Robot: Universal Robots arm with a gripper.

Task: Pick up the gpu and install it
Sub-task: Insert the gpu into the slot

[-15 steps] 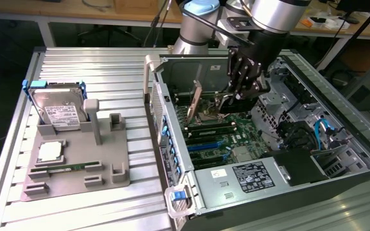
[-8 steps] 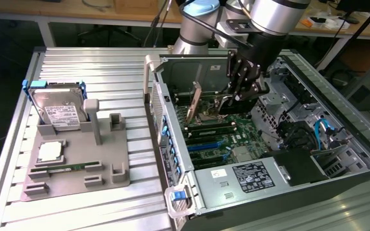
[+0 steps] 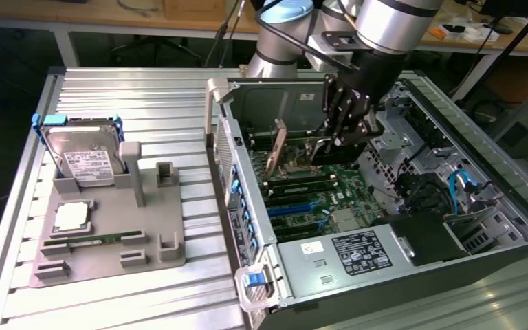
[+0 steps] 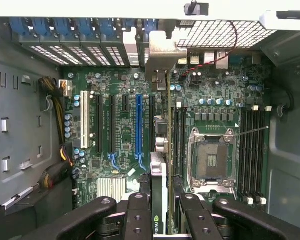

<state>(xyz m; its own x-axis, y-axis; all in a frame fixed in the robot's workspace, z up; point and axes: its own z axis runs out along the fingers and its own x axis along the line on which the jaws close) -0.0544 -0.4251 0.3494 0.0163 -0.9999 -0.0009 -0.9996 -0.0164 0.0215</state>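
Edge-on gpu (image 4: 158, 180) in claw (image 4: 162, 202), seemingly just above slots (image 4: 138, 125), case walls (image 4: 20, 125) well apart

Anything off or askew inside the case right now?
Nothing damaged or spilled. The green circuit-board gpu with silvery bracket hangs edge-on in the end effector, above the motherboard's slots, unseated. The silver CPU socket lies empty.

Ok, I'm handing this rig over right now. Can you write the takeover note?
Gripper: shut on the gpu, holding it on edge.
Gpu: inside the open computer case, over the motherboard, bracket end toward the rear slot openings.
Done: the gpu is picked up and is in the case.
Left: seating it. I cannot tell whether its edge has met a slot.
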